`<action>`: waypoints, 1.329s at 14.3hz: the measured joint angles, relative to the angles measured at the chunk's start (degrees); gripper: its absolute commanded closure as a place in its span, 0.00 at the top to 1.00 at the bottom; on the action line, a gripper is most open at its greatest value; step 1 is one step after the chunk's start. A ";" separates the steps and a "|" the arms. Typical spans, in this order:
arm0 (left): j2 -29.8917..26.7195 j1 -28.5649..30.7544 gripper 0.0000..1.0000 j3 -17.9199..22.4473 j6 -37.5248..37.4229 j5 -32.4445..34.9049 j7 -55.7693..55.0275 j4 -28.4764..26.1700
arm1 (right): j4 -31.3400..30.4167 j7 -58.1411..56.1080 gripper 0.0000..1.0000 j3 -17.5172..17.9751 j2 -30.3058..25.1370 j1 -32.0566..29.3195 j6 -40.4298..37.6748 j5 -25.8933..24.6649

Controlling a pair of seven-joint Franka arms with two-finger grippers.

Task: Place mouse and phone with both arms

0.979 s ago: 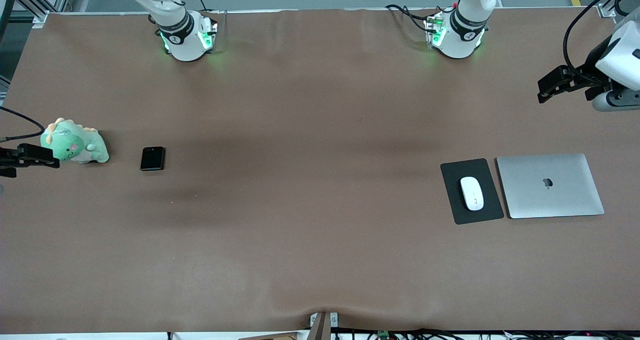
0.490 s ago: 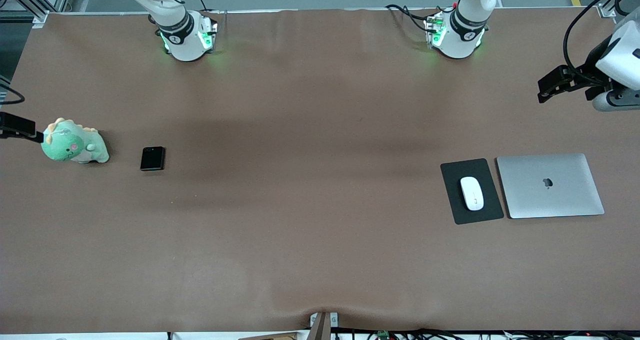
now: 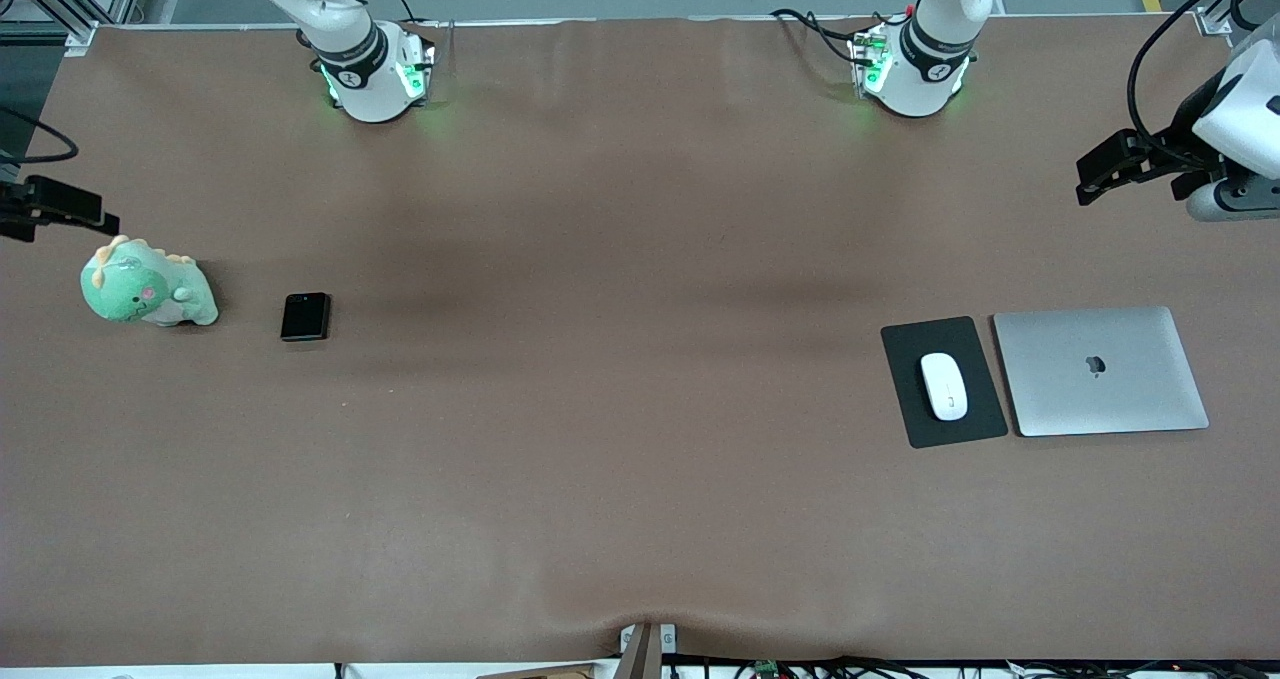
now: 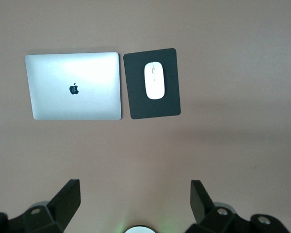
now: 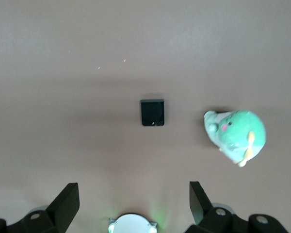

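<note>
Mouse [image 3: 944, 386] lay on dark pad [image 3: 943, 382], next to laptop [image 3: 1100, 371], at left arm's end of table [image 3: 640, 499]; phone [image 3: 305, 316] lay flat w/ green toy [image 3: 146, 287] beside it, at right arm's end; left gripper [image 3: 1100, 171] & right gripper [image 3: 45, 206] hung up high over table edges, both wide open, holding nothing.

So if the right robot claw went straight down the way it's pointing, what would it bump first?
Probably just the bare brown table. The open right gripper points down short of the phone, though depth is hard to judge.
</note>
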 measured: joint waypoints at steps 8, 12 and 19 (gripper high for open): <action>-0.08 0.07 1.00 0.44 0.09 0.00 2.40 0.22 | -6.31 0.29 1.00 0.43 -4.07 0.26 0.09 0.35; -0.08 0.32 1.00 0.47 0.12 0.00 2.41 0.88 | -6.74 0.31 1.00 0.31 -4.07 0.27 1.18 0.12; -0.08 0.36 1.00 0.49 0.12 -1.61 2.41 1.01 | -8.69 -0.22 1.00 0.35 -4.61 1.17 6.29 -4.08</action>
